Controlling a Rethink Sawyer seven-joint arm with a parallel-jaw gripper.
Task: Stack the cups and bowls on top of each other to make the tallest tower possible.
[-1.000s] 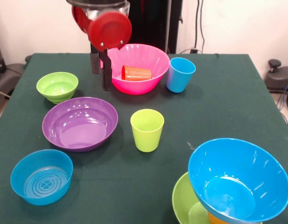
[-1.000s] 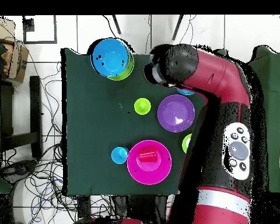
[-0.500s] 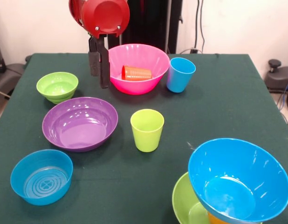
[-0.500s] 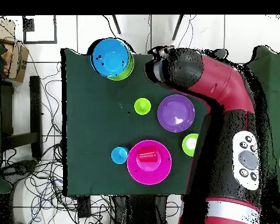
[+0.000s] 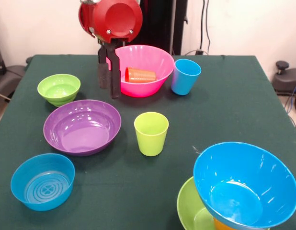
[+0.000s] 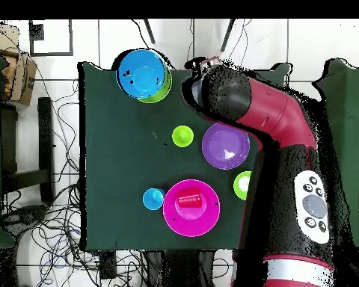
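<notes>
The red cup point(image 5: 141, 74) lay on its side inside the pink bowl point(image 5: 160, 60), long axis running across the bowl, just beside the empty gripper point(image 5: 108, 81), whose two fingers point(image 5: 114, 76) hung narrowly parted at the bowl's rim.

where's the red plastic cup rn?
In the front view the red plastic cup lies on its side inside the large pink bowl at the table's far side, with the light blue cup just right of that bowl.
</notes>
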